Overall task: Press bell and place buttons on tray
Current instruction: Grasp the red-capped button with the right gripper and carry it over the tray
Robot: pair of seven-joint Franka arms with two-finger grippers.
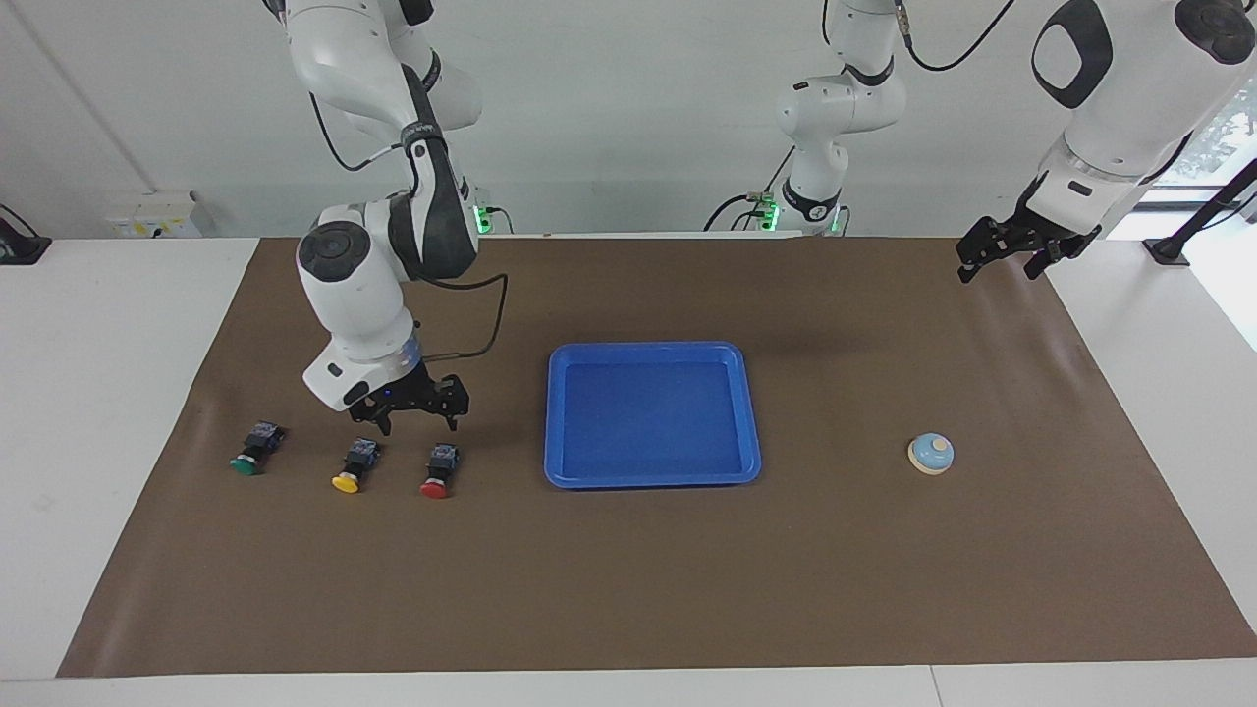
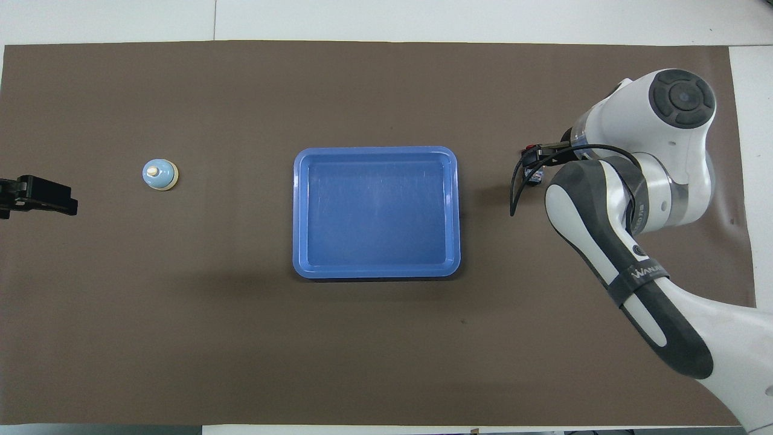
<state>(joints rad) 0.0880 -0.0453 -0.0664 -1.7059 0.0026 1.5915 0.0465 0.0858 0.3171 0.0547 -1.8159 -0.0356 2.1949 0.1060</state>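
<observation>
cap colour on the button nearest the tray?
Red. The red button shows best in the facing view.

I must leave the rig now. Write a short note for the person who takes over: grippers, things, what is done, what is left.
Right gripper: open, above the red button, holding nothing.
Left gripper: open, raised at its own end of the table, waiting, empty.
Things: green button, yellow and red lie in a row on the mat toward the right arm's end. The tray is mid-table, nothing in it. The bell stands toward the left arm's end.
Done: no button placed; bell press cannot be judged.
Left: all three buttons onto the tray.
</observation>
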